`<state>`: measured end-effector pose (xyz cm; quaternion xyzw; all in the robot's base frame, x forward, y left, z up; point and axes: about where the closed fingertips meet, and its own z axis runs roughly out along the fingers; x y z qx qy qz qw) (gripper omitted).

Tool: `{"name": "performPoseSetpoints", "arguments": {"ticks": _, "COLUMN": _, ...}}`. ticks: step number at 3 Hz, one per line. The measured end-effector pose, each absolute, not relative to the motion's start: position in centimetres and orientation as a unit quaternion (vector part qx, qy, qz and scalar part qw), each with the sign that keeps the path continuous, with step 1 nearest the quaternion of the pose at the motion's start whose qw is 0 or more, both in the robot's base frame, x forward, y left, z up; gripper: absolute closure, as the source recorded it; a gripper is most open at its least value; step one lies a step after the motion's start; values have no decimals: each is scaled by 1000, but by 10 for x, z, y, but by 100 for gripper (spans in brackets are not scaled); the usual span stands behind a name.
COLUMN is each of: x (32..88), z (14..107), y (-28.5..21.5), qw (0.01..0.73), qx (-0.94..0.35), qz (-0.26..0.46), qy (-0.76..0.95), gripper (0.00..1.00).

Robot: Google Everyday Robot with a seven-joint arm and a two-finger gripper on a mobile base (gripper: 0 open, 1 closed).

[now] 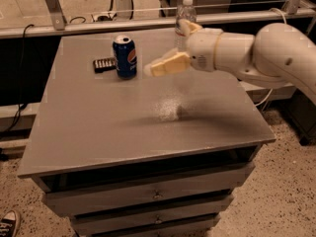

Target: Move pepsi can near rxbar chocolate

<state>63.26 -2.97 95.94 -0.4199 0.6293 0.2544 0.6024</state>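
Note:
The pepsi can (124, 57), blue with a silver top, stands upright at the back left of the grey table (98, 132). The rxbar chocolate (104, 64), a flat dark bar, lies right beside the can on its left, touching or nearly so. My gripper (165, 48) hovers above the table to the right of the can, apart from it. It is open and empty, with one tan finger (169, 64) pointing towards the can and the other finger (186, 27) raised behind.
A clear plastic water bottle (185, 11) stands at the table's back edge, just behind my gripper. A metal rail (148, 22) runs behind the table. Drawers (157, 195) sit below the tabletop. A shoe (7, 223) lies on the floor at the lower left.

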Motion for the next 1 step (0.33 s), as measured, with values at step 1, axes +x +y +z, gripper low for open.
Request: {"name": "performPoseSetpoints", "arguments": {"ticks": 1, "x": 587, "z": 989, "y": -95, "qw": 607, "qx": -427, "qz": 250, "qy": 622, "gripper": 0}}
